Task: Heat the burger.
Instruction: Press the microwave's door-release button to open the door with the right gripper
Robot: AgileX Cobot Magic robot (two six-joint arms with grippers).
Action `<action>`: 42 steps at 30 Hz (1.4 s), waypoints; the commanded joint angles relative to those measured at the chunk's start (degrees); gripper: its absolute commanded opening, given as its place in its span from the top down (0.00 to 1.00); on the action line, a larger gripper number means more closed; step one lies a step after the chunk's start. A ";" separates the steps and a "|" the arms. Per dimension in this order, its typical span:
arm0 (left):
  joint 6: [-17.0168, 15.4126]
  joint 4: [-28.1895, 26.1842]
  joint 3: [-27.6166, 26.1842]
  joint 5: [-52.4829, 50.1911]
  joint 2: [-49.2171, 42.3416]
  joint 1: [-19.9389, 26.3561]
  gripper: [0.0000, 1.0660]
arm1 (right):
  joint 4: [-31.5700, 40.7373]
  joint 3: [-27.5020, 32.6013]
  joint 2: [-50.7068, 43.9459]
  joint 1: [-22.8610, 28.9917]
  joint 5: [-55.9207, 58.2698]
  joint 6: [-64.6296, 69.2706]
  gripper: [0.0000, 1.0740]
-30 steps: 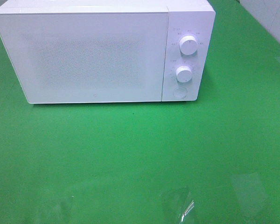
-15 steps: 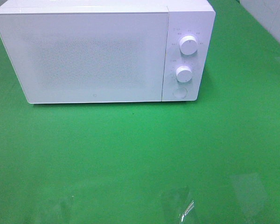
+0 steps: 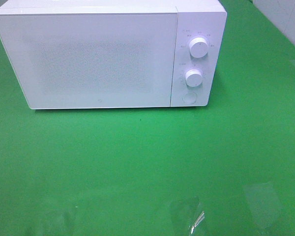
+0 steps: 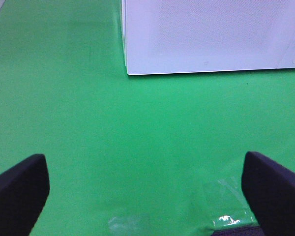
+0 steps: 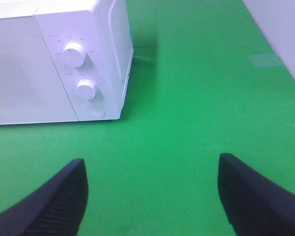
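The burger is out of view in every frame. A white microwave [image 3: 108, 54] stands at the back of the green table with its door shut; it also shows in the left wrist view [image 4: 211, 37] and the right wrist view [image 5: 54, 64]. Two white knobs [image 3: 198, 47] and a round button [image 3: 189, 97] sit on its right panel. My left gripper [image 4: 147, 191] is open and empty over bare green surface. My right gripper [image 5: 152, 196] is open and empty, in front of and to the right of the microwave. Neither gripper shows in the exterior high view.
The green table surface [image 3: 137, 162] spreads in front of the microwave. Patches of clear tape [image 3: 191, 216] glint near the front edge, also in the left wrist view [image 4: 226, 216]. A pale wall [image 5: 285, 34] borders the table on the right.
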 commanded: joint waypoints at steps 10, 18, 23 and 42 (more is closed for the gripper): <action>0.06 -0.23 0.06 -0.57 -0.92 0.17 0.08 | 0.00 -0.46 11.12 -0.11 -11.06 -0.57 0.33; 0.06 -0.23 0.06 -0.57 -0.92 0.17 0.08 | -0.52 -0.23 22.92 -0.11 -20.57 -0.57 0.33; 0.06 -0.23 0.06 -0.57 -0.92 0.17 0.08 | -0.46 5.16 28.36 -0.11 -37.01 -0.57 0.33; 0.06 -0.29 0.06 -0.57 -0.92 0.17 0.08 | -0.52 17.65 50.02 -0.11 -87.15 -0.74 0.33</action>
